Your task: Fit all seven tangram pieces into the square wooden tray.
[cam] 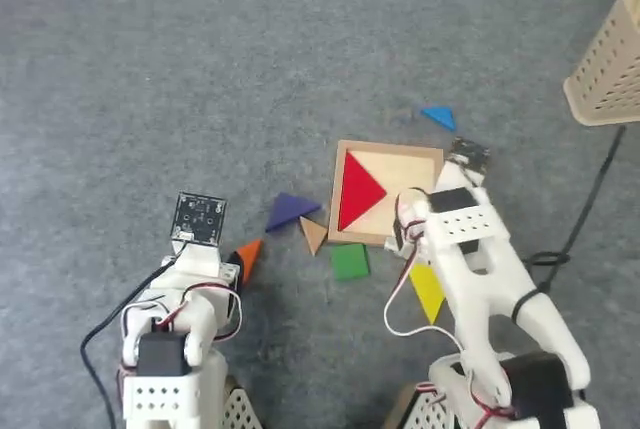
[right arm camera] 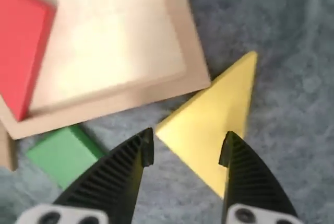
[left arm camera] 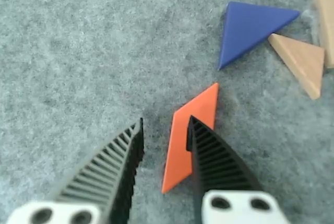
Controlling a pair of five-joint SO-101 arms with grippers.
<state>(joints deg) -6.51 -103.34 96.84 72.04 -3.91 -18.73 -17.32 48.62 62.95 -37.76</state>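
**Left pincer** (left arm camera: 166, 122): partly open, low over the grey surface (cam: 200, 79). One finger overlaps the orange parallelogram (left arm camera: 198, 104); the other sits just beside it.

**Right pincer** (right arm camera: 189, 134): parted wider, its fingers on either side of a corner of the yellow triangle (right arm camera: 214, 125), which lies just outside the square wooden tray (right arm camera: 120, 101).

**Tray contents:** one red triangle (cam: 357, 192), on the side nearer the left arm.

**Outside the tray:** green square (cam: 349, 261), wooden triangle (cam: 314, 234) and navy triangle (cam: 290, 211) close by; light blue triangle (cam: 438, 116) past its far corner.
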